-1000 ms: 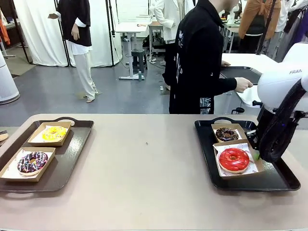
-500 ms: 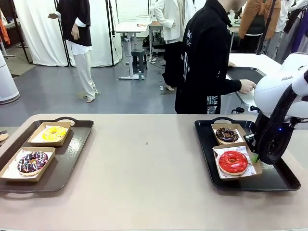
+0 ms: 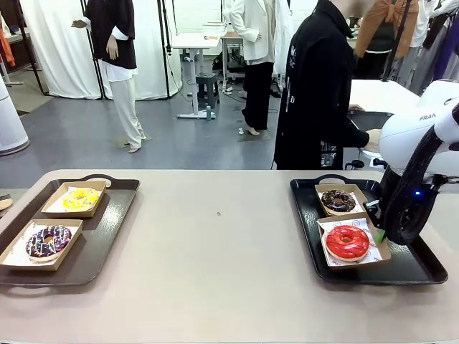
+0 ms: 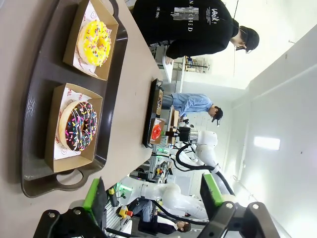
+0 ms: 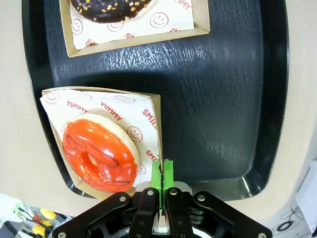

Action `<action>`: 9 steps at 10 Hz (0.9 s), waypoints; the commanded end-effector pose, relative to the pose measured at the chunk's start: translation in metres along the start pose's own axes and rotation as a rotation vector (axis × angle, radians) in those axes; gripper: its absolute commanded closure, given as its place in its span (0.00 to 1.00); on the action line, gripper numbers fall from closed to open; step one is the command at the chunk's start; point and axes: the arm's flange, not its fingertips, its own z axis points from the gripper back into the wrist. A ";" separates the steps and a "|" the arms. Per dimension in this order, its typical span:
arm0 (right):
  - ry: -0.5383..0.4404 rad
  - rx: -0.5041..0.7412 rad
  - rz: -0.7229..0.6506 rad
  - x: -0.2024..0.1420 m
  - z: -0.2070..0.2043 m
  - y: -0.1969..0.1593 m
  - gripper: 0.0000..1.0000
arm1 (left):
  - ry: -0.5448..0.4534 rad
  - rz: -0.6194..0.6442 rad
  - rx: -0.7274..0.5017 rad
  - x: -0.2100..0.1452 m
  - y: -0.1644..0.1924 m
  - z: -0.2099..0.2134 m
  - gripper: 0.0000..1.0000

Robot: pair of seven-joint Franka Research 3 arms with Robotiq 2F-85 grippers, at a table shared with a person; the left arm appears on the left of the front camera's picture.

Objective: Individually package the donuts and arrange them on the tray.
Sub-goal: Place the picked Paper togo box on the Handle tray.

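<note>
All four donuts sit boxed on trays: yellow (image 3: 80, 198) and purple (image 3: 48, 241) left, chocolate (image 3: 338, 200) and red (image 3: 348, 241) right. Right gripper (image 5: 162, 174) fingers pinch the red donut's box (image 5: 154, 130) edge; left gripper (image 4: 154, 192) fingers apart. Task looks nearly complete

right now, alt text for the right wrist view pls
The right gripper, shut, pinches the edge of a cardboard box holding the red glazed donut on a black tray. A second box with the chocolate donut sits beyond.

choc donut (image 5: 110, 10) cut by top edge, left tray (image 3: 14, 276) edge-cropped – person partly out
</note>
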 end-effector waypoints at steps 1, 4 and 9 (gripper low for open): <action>-0.002 -0.002 0.000 0.000 0.000 0.000 0.99 | -0.004 -0.004 -0.002 -0.001 -0.002 0.002 0.00; 0.019 0.008 0.035 0.004 -0.006 -0.002 0.99 | -0.004 -0.004 -0.002 -0.001 -0.002 0.002 0.00; 0.033 -0.023 0.045 0.013 -0.020 -0.005 0.73 | -0.004 -0.004 -0.002 -0.001 -0.002 0.002 0.00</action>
